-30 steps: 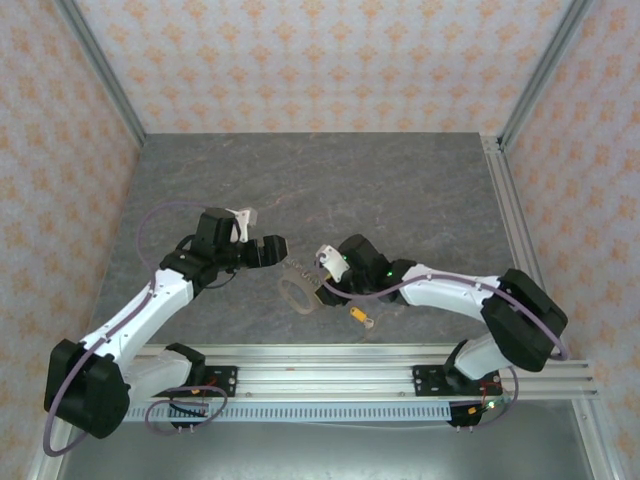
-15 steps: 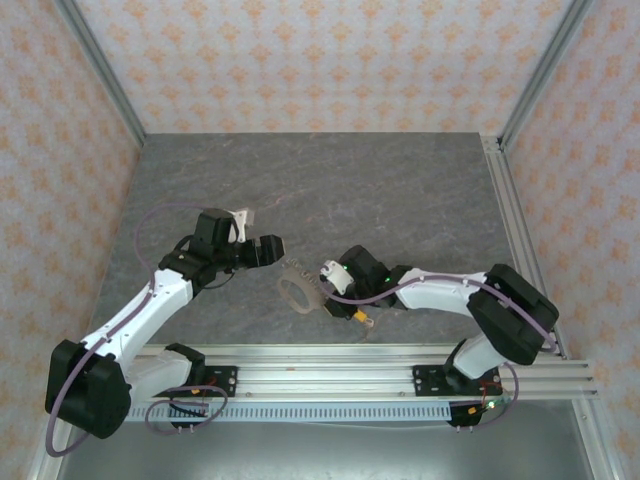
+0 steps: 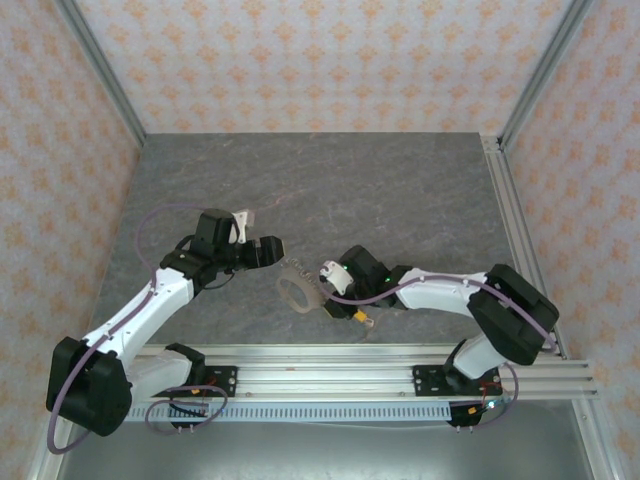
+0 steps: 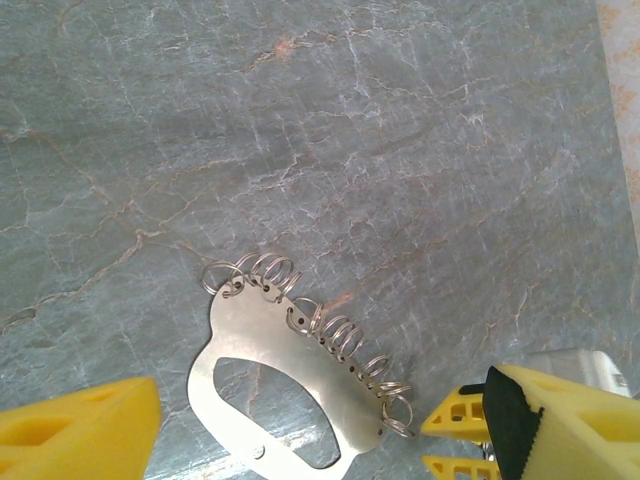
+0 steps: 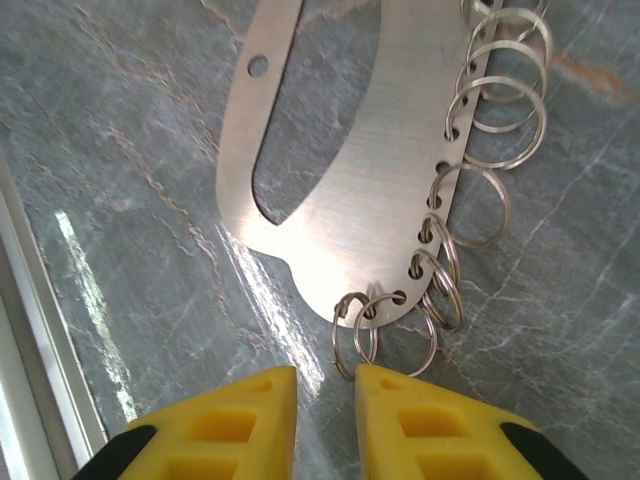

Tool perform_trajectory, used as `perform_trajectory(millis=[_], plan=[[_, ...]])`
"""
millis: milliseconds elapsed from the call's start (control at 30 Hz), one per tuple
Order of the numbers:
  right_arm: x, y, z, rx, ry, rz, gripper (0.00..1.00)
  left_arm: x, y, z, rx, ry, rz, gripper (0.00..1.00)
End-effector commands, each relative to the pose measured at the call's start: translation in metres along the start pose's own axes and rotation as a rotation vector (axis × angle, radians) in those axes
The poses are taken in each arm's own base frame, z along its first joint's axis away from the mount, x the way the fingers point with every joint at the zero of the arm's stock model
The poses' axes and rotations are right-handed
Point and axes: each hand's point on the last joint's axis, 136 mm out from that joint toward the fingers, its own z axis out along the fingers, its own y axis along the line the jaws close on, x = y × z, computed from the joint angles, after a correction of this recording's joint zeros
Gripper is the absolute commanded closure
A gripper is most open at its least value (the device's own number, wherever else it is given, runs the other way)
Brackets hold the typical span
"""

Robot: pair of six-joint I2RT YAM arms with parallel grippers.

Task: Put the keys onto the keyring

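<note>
- Right gripper [image 5: 325,400]: jaws narrow, nothing between them, their bases cut off by the frame edge.
- Keyring [image 5: 340,180]: its end ring sits at 12 o'clock, just beside the tips.
- Left gripper [image 4: 310,428]: wide, empty, cropped at both sides.
- Key [image 3: 358,317]: tiny, at 4 o'clock of the keyring; blade hard to make out.

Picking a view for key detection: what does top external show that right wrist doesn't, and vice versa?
Top external: the key with its yellow head, lying on the table beside the right arm; also the left tool, jaws wide apart.
Right wrist: the individual split rings threaded along the keyring plate's edge.
Both: the keyring, and the right tool, jaws nearly closed, at the plate's end rings.
</note>
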Motion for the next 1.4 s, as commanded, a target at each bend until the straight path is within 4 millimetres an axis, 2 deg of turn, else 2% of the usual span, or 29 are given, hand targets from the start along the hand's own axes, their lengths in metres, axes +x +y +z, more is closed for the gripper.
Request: perform_trajectory(millis=[0,267,733,900,1133,1367], plan=[[-0.006,0.009,-0.005,-0.024,-0.036,-0.037,0.76,0.006,0.004,0.002,-0.001,0.025,-0.022,0.15],[-0.011,0.011,0.002,-0.038,-0.031,-0.050,0.79,0.007,0.005,0.002,-0.002,0.026,-0.023,0.16],[-0.015,0.010,0.014,-0.039,-0.004,-0.075,0.92,0.008,0.006,0.003,-0.003,0.031,-0.028,0.19],[-0.013,0.008,0.017,-0.028,0.014,-0.076,0.99,0.007,0.005,0.001,-0.004,0.030,-0.025,0.20],[-0.005,0.007,0.010,-0.013,0.032,-0.085,0.94,0.008,0.006,0.002,-0.005,0.036,-0.021,0.21],[-0.002,0.004,0.010,0.006,0.040,-0.088,0.94,0.008,0.005,0.002,-0.004,0.035,-0.019,0.20]])
